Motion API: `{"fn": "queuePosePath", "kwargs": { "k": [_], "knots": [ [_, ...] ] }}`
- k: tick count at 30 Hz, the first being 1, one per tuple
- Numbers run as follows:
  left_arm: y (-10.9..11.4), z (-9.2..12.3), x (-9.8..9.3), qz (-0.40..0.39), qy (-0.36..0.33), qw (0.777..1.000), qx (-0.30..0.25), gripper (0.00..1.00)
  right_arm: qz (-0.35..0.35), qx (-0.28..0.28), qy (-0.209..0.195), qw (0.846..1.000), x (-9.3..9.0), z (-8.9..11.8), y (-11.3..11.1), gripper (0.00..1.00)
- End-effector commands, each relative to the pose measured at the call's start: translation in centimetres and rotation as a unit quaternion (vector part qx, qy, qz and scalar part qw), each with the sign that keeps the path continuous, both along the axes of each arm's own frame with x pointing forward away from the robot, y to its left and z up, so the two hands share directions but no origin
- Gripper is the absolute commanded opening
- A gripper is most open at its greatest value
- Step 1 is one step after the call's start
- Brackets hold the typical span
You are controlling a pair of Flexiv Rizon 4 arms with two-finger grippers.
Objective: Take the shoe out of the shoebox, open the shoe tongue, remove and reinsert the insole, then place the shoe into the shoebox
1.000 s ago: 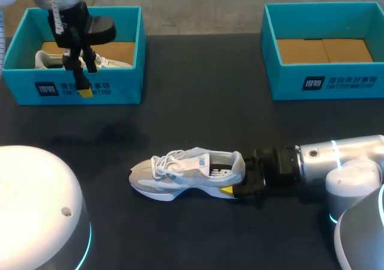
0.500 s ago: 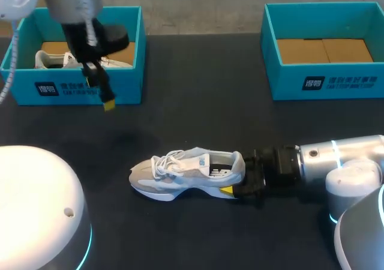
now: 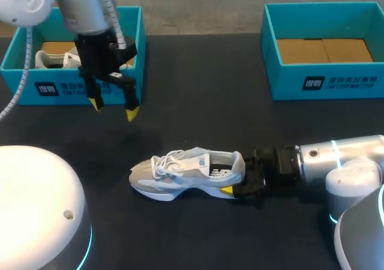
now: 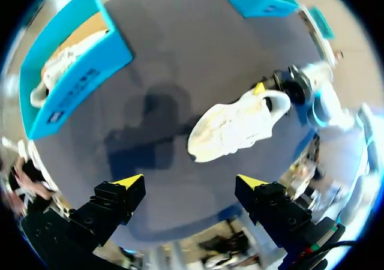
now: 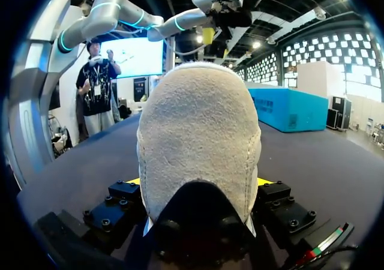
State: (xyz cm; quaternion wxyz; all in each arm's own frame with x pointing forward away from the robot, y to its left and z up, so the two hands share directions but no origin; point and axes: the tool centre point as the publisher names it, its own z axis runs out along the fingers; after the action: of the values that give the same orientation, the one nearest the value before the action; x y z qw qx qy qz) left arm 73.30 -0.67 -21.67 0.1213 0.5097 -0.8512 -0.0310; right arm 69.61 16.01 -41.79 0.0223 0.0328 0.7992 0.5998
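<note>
A white and grey shoe (image 3: 186,173) lies on its sole mid-table, toe to the left, laces tied. My right gripper (image 3: 237,185) is shut on its heel, one yellow tip showing beside the sole. In the right wrist view the heel (image 5: 198,138) sits between the two fingers (image 5: 120,193), touching both. My left gripper (image 3: 112,107) hangs open and empty above the table, just in front of the left shoebox (image 3: 90,89). From the left wrist, the shoe (image 4: 237,129) lies ahead of that open gripper (image 4: 186,183), well apart from it.
A second white shoe (image 3: 51,59) lies inside the left teal shoebox (image 4: 78,78). Another teal shoebox (image 3: 324,81) at the back right holds only its cardboard floor. Dark tabletop surrounds the shoe on all sides.
My left arm has come forward and rightward from over the left shoebox to the table in front of it, turning so both yellow tips show. The right arm and shoe stayed still.
</note>
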Motion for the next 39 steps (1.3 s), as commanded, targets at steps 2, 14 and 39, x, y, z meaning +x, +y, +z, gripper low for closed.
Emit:
{"fn": "queuePosePath", "kwargs": {
  "k": [2, 14, 39],
  "knots": [
    [-2.5, -1.1, -0.8, 0.144, -0.016, 0.989, 0.028, 1.00, -0.001, -0.002, 0.000, 1.000, -0.1, -0.1, 0.2, 0.00],
    [-3.3, -1.5, -1.6, 0.150, -0.099, 0.982, 0.053, 1.00, -0.001, -0.002, 0.000, 1.000, -0.1, -0.1, 0.2, 0.00],
    [-14.3, -6.7, -3.9, 0.206, -0.027, 0.970, 0.127, 1.00, -0.001, -0.002, 0.000, 1.000, -0.1, -0.1, 0.2, 0.00]
  ]
}}
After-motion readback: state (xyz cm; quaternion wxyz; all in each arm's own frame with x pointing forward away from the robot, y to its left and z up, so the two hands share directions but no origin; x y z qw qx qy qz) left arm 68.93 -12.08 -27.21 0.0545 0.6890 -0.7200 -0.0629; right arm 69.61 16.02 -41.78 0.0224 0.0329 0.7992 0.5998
